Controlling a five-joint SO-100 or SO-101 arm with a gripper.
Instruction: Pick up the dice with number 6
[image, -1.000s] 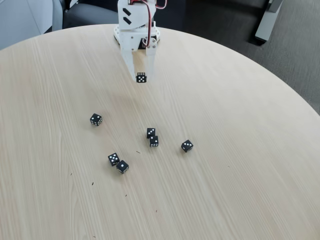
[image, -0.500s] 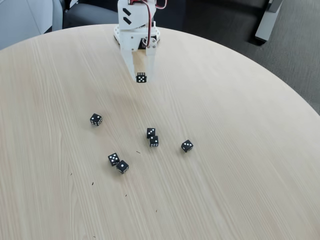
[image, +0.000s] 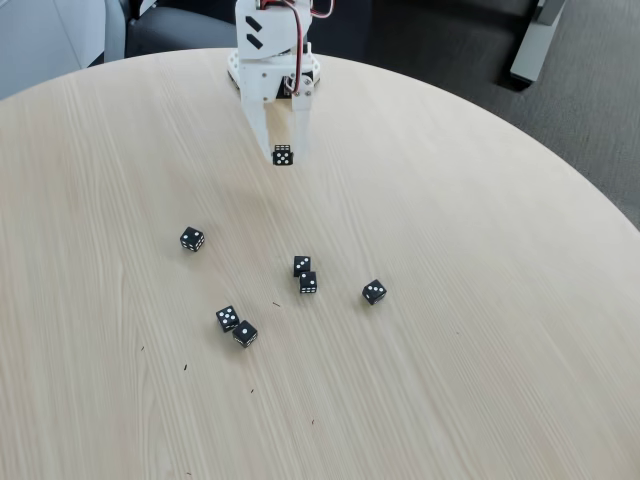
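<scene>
In the fixed view the white fingers (image: 282, 150) point down toward the camera from the arm at the top edge of the round, pale wood worktop (image: 480, 300), and they are clamped on the dice with number 6 (image: 283, 155), which sits between their tips, 1 finger on each side of it. The pips on the face turned toward the camera are too small to count with certainty. The other 6 black dice lie well apart from the fingers, lower in the picture. Down and to the left of the fingers is a lone die (image: 192, 239). Almost straight below the fingers are 2 dice touching each other, an upper die (image: 302, 265) and a lower die (image: 309, 283). To the right of that pair, below and right of the fingers, is a tilted die (image: 375, 292). Farthest from the fingers, below and left, another 2 sit touching: a die with 5 pips (image: 228, 319) and, just beside it, a die with 1 pip (image: 245, 334). A few small dark specks mark the worktop near them.
</scene>
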